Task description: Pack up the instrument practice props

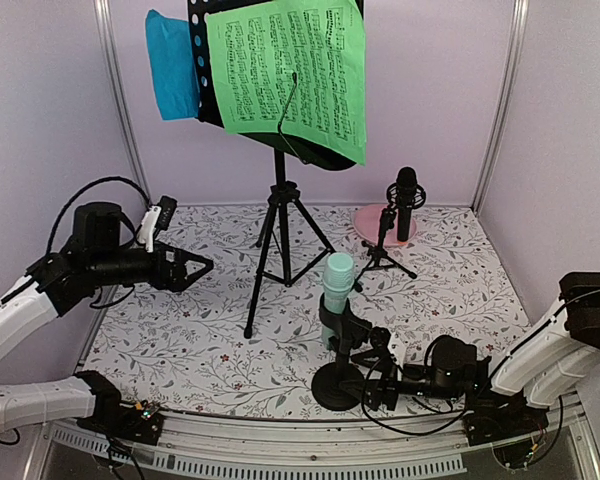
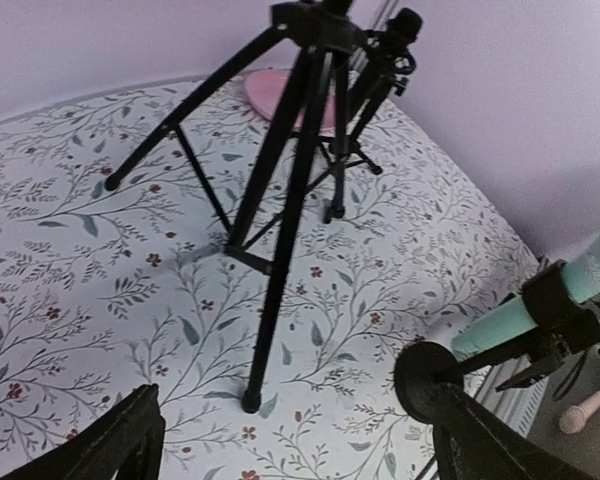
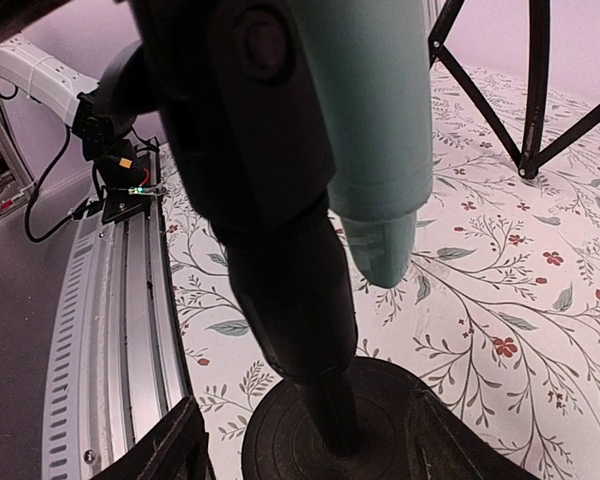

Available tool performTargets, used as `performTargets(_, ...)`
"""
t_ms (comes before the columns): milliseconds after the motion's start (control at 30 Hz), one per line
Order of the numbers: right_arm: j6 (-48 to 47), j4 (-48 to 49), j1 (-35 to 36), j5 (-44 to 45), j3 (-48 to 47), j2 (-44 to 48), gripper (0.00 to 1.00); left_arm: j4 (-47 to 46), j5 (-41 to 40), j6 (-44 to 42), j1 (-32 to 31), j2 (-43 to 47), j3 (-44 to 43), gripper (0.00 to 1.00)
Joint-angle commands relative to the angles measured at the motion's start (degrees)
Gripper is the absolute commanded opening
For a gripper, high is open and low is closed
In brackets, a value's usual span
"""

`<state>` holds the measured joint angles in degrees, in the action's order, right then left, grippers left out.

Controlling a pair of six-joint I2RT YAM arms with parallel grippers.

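The black perforated rack [image 1: 212,90] stands on tripod legs [image 1: 280,235] at the table's middle back. It holds a green sheet [image 1: 290,70] and a blue sheet [image 1: 172,65]. A black microphone [image 1: 406,200] sits in a small tripod support [image 1: 383,255] at back right. The mint-green microphone [image 1: 337,285] stands in a round-base support [image 1: 335,388] at the front. My right gripper [image 1: 377,385] is open, and its jaws straddle that base [image 3: 380,420] low by the post. My left gripper [image 1: 198,268] is open and empty, left of the tripod legs [image 2: 290,180].
A round pink plate [image 1: 372,222] lies behind the black microphone's support. Lilac walls close the back and both sides. A grey metal rail [image 3: 100,340] runs along the table's near edge. The floral cloth [image 1: 180,340] covers the table.
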<state>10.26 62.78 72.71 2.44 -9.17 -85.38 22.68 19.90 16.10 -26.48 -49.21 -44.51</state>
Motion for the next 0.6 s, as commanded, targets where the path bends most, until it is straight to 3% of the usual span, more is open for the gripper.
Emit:
performTargets(0, -1.19, 7.06, 0.33, 0.05, -1.83, -4.48, 0.67, -5.02, 4.38, 1.88, -7.4, -1.9, -3.78, 0.91)
performTargets(200, -0.53, 17.27, 0.33, 2.24, -0.19, -8.5, 0.66, -14.36, 9.99, -0.18, -16.53, -2.47, -3.88, 0.88)
performTargets(367, -0.78, 21.47, 0.24, 4.19, 0.47, -11.14, 0.66, -12.93, 7.56, -7.65, -24.96, -9.3, -9.35, 0.89)
performTargets(567, -0.3, 28.11, 0.16, 4.55, 0.5, -15.76, 0.64, -19.7, 3.8, -9.39, -26.86, -14.94, -11.82, 0.9)
